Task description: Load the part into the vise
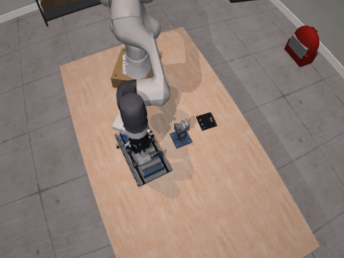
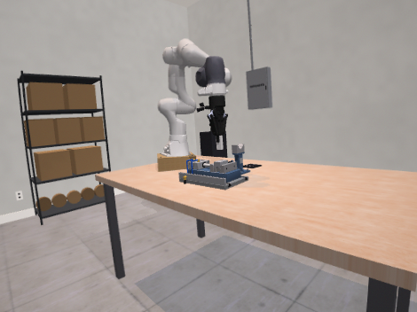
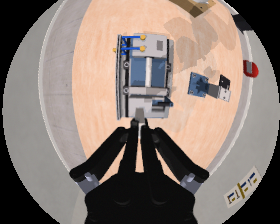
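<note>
Seen from above, the shelf rack (image 1: pixel 41 6) stands off the table's (image 1: pixel 227 188) ten o'clock corner, with brown rolls on its low board. The arm's tan base block (image 1: pixel 118 77) sits near the table's twelve o'clock end, and the arm reaches from it toward six o'clock. The vise (image 1: pixel 136 175) lies under the wrist, a long grey frame with blue parts, running from about eleven to five o'clock. Inside it a grey block, the part (image 1: pixel 148 160), rests between the jaws; whether it touches the fixed jaw or the stop rod is too small to tell, and its slot cannot be seen.

Just at three o'clock of the vise stands the V-block (image 1: pixel 181 127) on its blue foot (image 1: pixel 176 142), and beyond that the black infeed plate (image 1: pixel 206 122) lies flat with nothing on it. Far off at two o'clock a red object (image 1: pixel 303 45) sits on the floor by the wall.

In the side view the pincer (image 2: pixel 217 130) hangs well above the vise (image 2: pixel 213 175), pointing straight down. In the wrist view its fingers are pressed together tip to tip, pinching nothing, with the vise (image 3: pixel 145 75) at twelve o'clock below them and the V-block (image 3: pixel 201 85) at two o'clock.
</note>
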Motion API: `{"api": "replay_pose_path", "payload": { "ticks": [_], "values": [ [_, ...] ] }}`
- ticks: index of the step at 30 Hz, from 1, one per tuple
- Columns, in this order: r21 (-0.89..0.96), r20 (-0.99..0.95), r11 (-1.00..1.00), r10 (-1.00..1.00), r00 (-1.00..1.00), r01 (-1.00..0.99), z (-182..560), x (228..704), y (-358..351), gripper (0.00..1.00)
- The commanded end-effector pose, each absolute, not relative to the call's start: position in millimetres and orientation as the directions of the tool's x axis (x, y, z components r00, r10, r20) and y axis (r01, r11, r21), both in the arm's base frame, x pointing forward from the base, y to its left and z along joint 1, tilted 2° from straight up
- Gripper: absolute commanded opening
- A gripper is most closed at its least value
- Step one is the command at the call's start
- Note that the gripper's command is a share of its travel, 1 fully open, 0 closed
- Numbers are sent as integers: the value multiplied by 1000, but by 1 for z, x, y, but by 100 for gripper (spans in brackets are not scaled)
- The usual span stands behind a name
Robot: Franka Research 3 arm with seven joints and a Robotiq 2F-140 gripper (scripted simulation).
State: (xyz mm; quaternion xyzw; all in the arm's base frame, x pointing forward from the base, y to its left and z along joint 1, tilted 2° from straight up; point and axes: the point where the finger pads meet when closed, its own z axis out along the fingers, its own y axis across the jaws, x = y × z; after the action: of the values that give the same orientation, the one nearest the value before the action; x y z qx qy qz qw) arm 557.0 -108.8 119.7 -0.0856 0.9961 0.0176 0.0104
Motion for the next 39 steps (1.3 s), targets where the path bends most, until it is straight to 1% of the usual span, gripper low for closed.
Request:
{"api": "replay_pose_path", "payload": {
  "ticks": [1, 15, 22, 39],
  "values": [
    [35, -25, 984, -173, -985, -174, 121, 558, -108, 0],
    [35, -25, 984, -173, -985, -174, 121, 558, -109, 0],
    [35, -25, 984, -174, -984, -175, 120, 564, -151, 0],
    [35, -25, 984, -174, -984, -175, 120, 564, -152, 0]
  ]
}}
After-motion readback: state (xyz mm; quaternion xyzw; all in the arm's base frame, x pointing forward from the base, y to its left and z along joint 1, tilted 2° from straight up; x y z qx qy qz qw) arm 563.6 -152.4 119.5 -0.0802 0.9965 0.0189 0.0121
